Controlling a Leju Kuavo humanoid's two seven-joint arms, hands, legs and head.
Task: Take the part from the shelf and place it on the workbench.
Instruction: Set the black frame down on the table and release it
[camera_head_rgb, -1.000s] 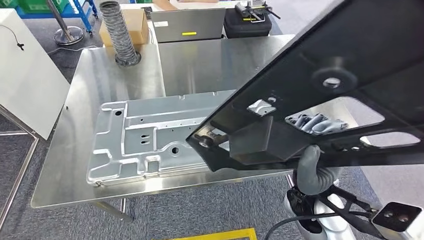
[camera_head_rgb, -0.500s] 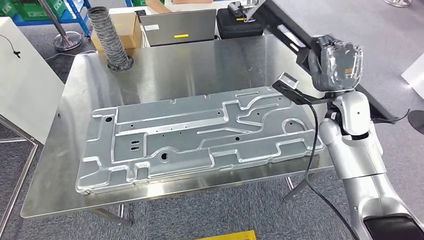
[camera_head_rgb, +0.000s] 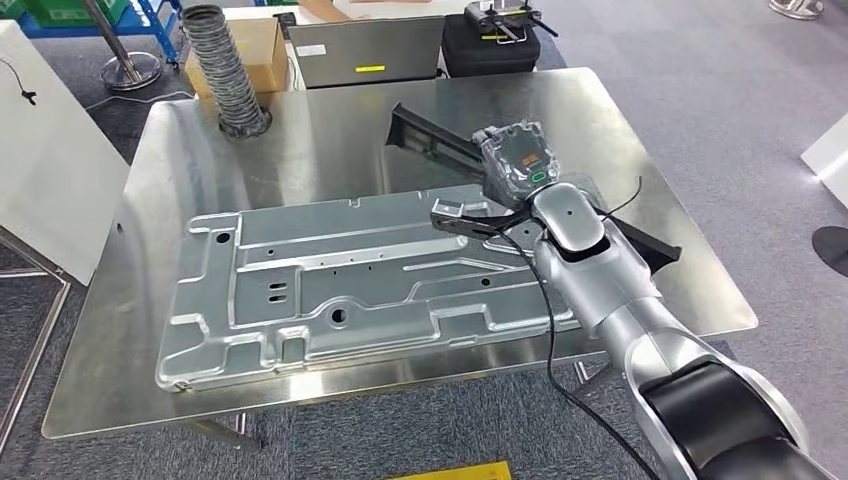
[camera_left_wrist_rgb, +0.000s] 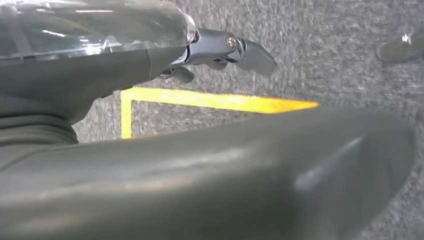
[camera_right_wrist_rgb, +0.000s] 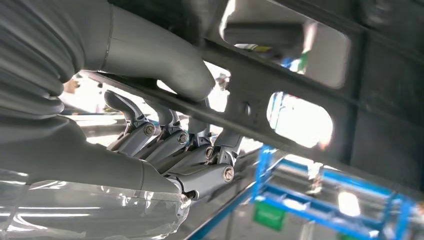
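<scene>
Factory workshop, steel workbench (camera_head_rgb: 300, 140), stamped metal panel (camera_head_rgb: 340, 285), ribbed extraction hose (camera_head_rgb: 222, 70), blue racking (camera_right_wrist_rgb: 320, 200)

A stamped panel (camera_head_rgb: 370, 285) lay flat along the near half of the desk (camera_head_rgb: 300, 150). Behind its right end, the part (camera_head_rgb: 440, 138) slanted across the desk from middle-rear toward the right edge, held by the right hand (camera_head_rgb: 518, 165) above the panel's right end. A hose (camera_head_rgb: 222, 70) stood at the desk's rear left corner. Behind the desk were a box (camera_head_rgb: 262, 45), a laptop (camera_head_rgb: 365, 50) and a case (camera_head_rgb: 490, 45), left to right.
</scene>
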